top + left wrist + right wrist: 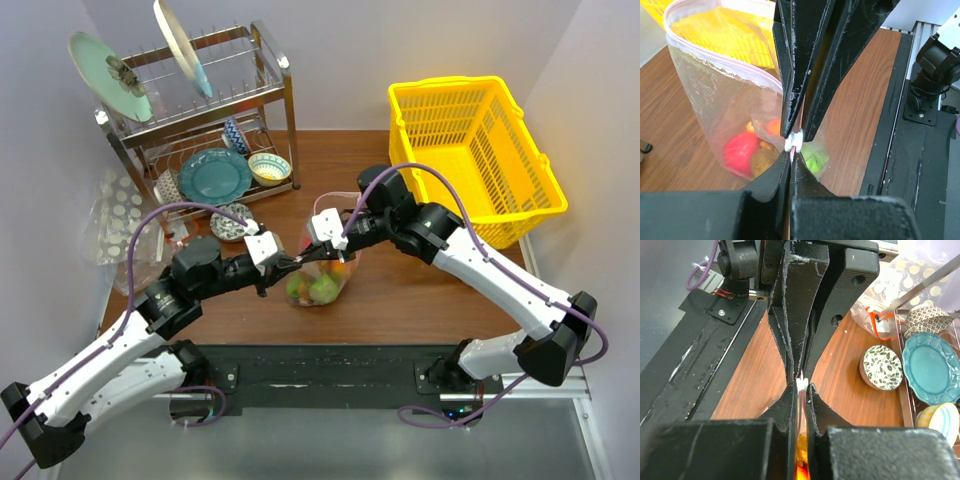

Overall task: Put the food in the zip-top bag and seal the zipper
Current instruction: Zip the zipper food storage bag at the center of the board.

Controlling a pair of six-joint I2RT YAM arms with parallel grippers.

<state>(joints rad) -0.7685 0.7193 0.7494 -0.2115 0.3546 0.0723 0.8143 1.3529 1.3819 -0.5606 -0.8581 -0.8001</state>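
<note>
Right now the zip-top bag [322,288] is standing upright near the middle of the tabletop [420,300], a little toward the near edge. The food [740,152] is sitting in its bottom, with red, orange and green pieces showing through the plastic. Both hands are meeting at the bag's mouth, the left hand [288,262] reaching in from the left side and the right hand [320,254] from the right. Each is pinching the zipper [715,60] between closed fingers, almost tip to tip.
</note>
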